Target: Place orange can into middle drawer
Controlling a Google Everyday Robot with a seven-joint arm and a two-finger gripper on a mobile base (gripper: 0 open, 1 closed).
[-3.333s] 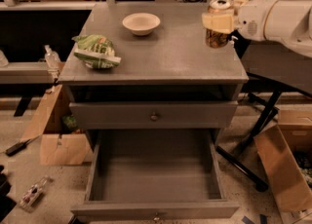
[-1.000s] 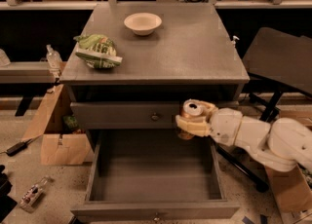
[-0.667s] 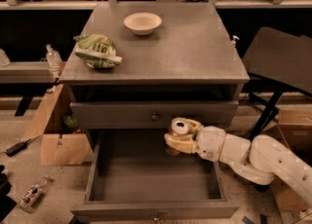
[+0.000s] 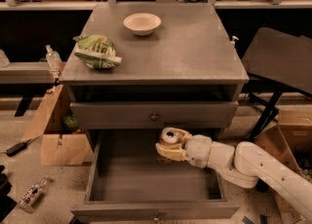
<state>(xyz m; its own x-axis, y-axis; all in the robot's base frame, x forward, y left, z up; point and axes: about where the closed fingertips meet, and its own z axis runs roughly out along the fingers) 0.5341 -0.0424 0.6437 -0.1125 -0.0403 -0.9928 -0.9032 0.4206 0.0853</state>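
cream pincer (image 4: 169,149) over grey middle drawer (image 4: 146,181) | orange can (image 4: 169,137) silver-topped, label perhaps tan | bowl (image 4: 142,23) cream

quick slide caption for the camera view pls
Gripper holds the orange can over the open middle drawer, near its back; a bowl and green snack bag sit on the cabinet top.

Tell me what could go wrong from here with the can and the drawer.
The gripper holds the orange can over the open middle drawer, just below the front of the upper drawer. Any upward drift could knock the can's top against that front. Released from here, the slim can may topple and roll.
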